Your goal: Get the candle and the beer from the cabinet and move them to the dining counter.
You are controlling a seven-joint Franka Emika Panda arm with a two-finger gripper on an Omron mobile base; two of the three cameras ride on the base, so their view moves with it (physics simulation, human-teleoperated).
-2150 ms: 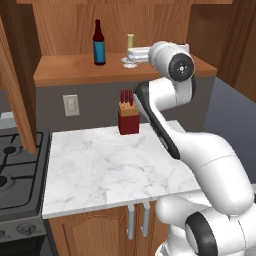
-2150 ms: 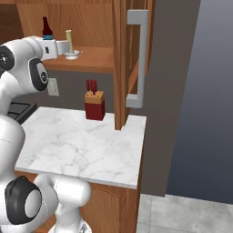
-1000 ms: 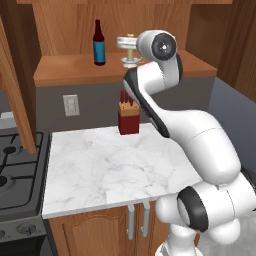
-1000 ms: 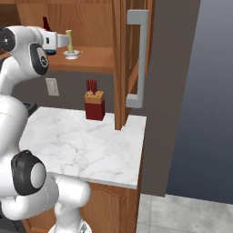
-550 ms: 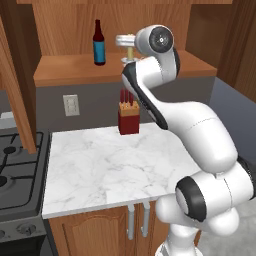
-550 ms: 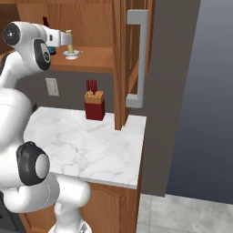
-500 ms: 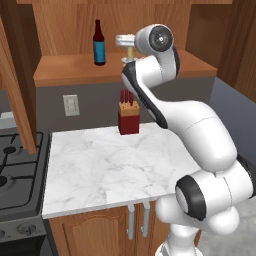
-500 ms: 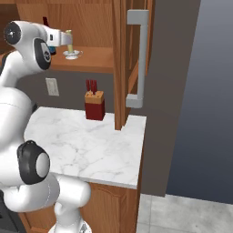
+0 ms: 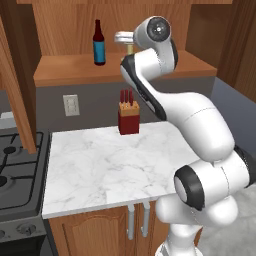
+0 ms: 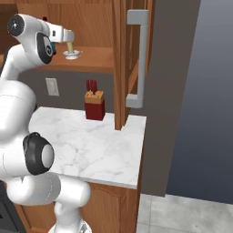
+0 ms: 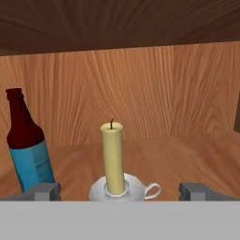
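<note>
Now | candle (image 11: 112, 157) upright, wick up; beer (image 11: 27, 147) upright | pincer (image 11: 120, 191) spread, empty

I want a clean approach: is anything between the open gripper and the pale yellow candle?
Nothing visible. The pale yellow candle stands straight ahead of the open gripper; the brown beer bottle stands off to the side.

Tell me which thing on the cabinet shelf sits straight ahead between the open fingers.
The candle, pale yellow and upright in its white holder. The beer, a dark bottle with a blue label, stands off to its left.
</note>
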